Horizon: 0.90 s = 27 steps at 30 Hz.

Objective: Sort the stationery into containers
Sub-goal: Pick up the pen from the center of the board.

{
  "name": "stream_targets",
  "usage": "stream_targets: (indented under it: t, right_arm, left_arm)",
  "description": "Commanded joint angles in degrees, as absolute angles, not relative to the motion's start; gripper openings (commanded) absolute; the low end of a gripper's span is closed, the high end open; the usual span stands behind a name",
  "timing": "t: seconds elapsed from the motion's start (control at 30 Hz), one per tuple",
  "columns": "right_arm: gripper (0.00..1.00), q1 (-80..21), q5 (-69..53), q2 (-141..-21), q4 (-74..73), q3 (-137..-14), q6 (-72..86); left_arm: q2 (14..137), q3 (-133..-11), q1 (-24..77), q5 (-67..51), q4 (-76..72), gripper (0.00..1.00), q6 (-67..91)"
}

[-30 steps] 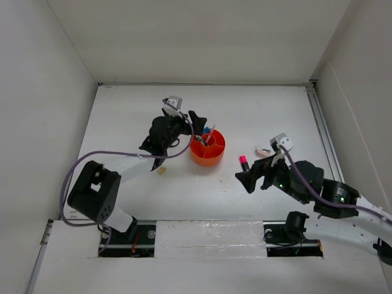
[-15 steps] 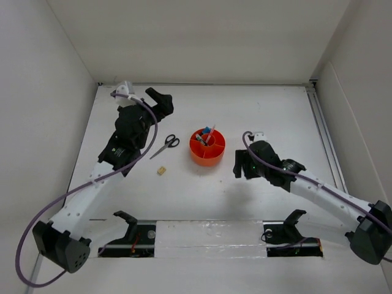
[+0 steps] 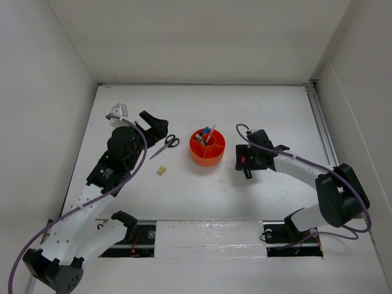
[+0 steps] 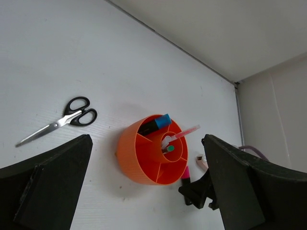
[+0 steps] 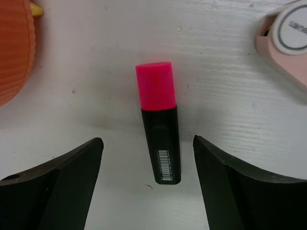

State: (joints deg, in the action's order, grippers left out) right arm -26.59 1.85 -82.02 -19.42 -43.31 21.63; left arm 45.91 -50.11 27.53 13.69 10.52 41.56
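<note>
The round orange organizer (image 3: 207, 149) stands mid-table and holds a blue-capped highlighter (image 4: 157, 123), a pink pen (image 4: 184, 134) and a dark pen. My right gripper (image 3: 246, 169) is low and open. Its jaws stand either side of the pink-capped black highlighter (image 5: 162, 143) lying flat on the table, and they do not touch it. The right gripper (image 5: 147, 155) holds nothing. The pinkish sharpener (image 5: 288, 36) lies just beyond it. My left gripper (image 3: 155, 125) is open and empty above the black-handled scissors (image 3: 165, 145). The tan eraser (image 3: 162, 171) lies nearer.
White walls enclose the table on the left, back and right. The organizer's wall (image 5: 12, 48) is close on the left of the right gripper. A rail (image 3: 321, 131) runs along the table's right side.
My left gripper has left the organizer and moved left, near the scissors. My right gripper has settled low over the pink-capped highlighter.
</note>
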Motion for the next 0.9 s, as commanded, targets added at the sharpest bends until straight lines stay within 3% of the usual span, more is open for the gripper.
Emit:
stream_targets:
  t: [0.0,0.1,0.13,0.33,0.37,0.53,0.87]
  right_arm:
    - [0.8,-26.02,0.87,-83.23,-15.46,-43.68,21.71]
    - [0.58,-25.49,0.88,-85.68,-15.47,-44.21,21.71]
    - [0.46,-25.49,0.88,-86.48,-15.99,-44.21,22.23]
    - [0.48,-27.6,2.02,-91.49,-17.84,-45.96,23.29]
    - [0.36,-27.6,2.02,-92.1,-17.84,-45.97,23.29]
    - [0.0,-28.13,2.55,-93.87,-18.37,-47.02,23.29]
    - [0.0,-30.67,7.11,-76.05,-22.05,-44.12,25.84]
  left_arm:
    - [46.4,-49.92,27.51,12.39,10.72,1.0,40.69]
    - [46.41,-49.92,27.51,11.78,10.72,1.0,40.69]
    - [46.41,-49.92,27.51,11.26,10.72,1.0,40.69]
    - [45.88,-50.98,27.51,11.87,11.33,1.0,39.55]
    - [45.88,-50.98,27.51,12.47,11.34,1.0,39.03]
    - [45.88,-51.5,27.51,11.96,10.82,1.0,39.02]
    - [46.41,-50.98,27.51,-1.04,6.33,1.0,36.47]
